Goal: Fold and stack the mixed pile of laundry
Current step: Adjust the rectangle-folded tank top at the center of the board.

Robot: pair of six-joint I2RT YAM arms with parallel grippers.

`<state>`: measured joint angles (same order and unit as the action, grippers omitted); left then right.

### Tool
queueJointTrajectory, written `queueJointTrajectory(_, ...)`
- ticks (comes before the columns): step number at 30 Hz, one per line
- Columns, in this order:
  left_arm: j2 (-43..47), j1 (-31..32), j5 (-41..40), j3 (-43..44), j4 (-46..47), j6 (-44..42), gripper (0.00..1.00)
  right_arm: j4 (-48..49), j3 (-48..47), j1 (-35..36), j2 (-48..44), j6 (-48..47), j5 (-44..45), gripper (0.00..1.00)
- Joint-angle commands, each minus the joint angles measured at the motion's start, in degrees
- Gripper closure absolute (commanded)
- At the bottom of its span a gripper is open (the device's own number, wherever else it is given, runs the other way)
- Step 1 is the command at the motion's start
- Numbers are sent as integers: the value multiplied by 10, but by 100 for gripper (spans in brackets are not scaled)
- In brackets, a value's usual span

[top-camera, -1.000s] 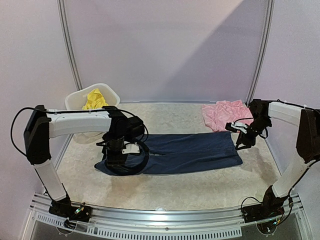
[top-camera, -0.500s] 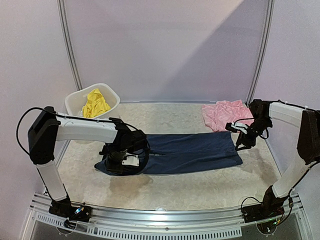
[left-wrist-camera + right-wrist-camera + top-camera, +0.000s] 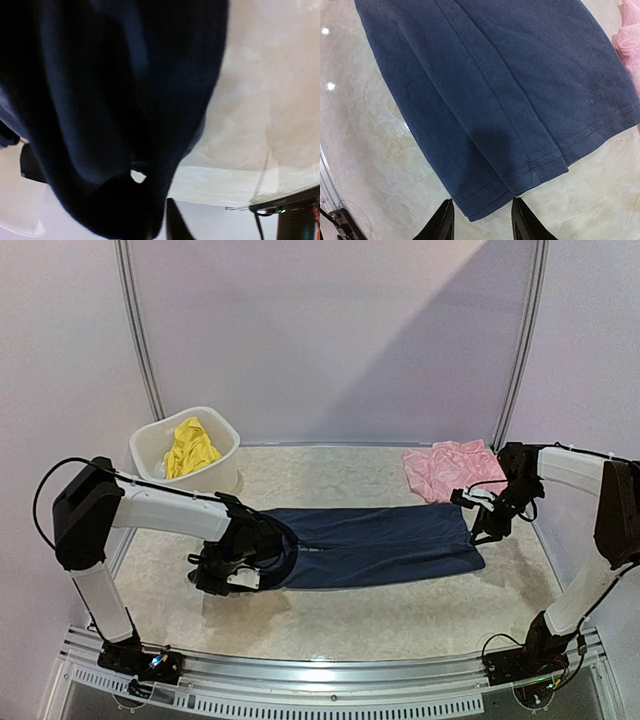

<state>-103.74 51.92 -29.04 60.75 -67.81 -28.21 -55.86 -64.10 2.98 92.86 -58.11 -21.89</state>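
The navy top (image 3: 380, 545) lies spread flat across the middle of the table. My left gripper (image 3: 228, 570) is down at its left end, shut on a bunch of the dark cloth (image 3: 100, 100), which hangs round the jaws and hides most of them. At the top's right hem corner (image 3: 495, 90) my right gripper (image 3: 482, 220) hovers open, with the corner just ahead of its fingertips; in the top view this gripper (image 3: 485, 525) is at the right end. The pink ruffled piece (image 3: 450, 468) lies at the back right. The yellow piece (image 3: 190, 448) sits in the tub.
A white plastic tub (image 3: 218, 477) stands at the back left. The marble-patterned tabletop (image 3: 400, 625) ends in a metal rail (image 3: 320, 672) at the near edge. The pink edge (image 3: 627, 40) lies close beside the navy hem.
My left gripper has dropped toward the near left and shut on the navy top's left end, bunching it. The right arm has not moved.
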Motion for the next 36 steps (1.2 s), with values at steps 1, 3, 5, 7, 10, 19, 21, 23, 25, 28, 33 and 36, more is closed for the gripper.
queueJointTrajectory(1,14,-4,-18,8,6,2,100,7,10,3,-8,1,-13,60)
queueJointTrajectory(3,22,-5,-18,16,-5,8,100,9,11,3,-8,1,-12,60)
queueJointTrajectory(5,31,-5,-13,31,-21,22,100,6,11,3,-8,0,-12,60)
queueJointTrajectory(7,40,-10,1,47,-37,39,100,-1,10,3,-8,-4,-14,61)
queueJointTrajectory(10,55,-32,24,69,-62,65,100,-20,10,3,-13,-22,-15,61)
queueJointTrajectory(19,85,-96,96,86,-92,95,100,-15,15,2,-9,-48,9,60)
queueJointTrajectory(21,84,-106,121,95,-97,104,100,-5,7,3,3,-43,4,60)
queueJointTrajectory(23,83,-121,158,109,-103,114,100,9,4,5,11,-38,8,60)
queueJointTrajectory(25,74,-141,206,125,-109,125,99,22,-2,7,24,-32,15,60)
queueJointTrajectory(28,49,-166,245,144,-115,139,98,34,-13,9,46,-26,22,59)
queueJointTrajectory(33,7,-208,249,169,-122,164,97,39,-26,10,73,-20,24,59)
queueJointTrajectory(36,-6,-227,254,174,-122,171,97,41,-27,10,77,-20,24,59)
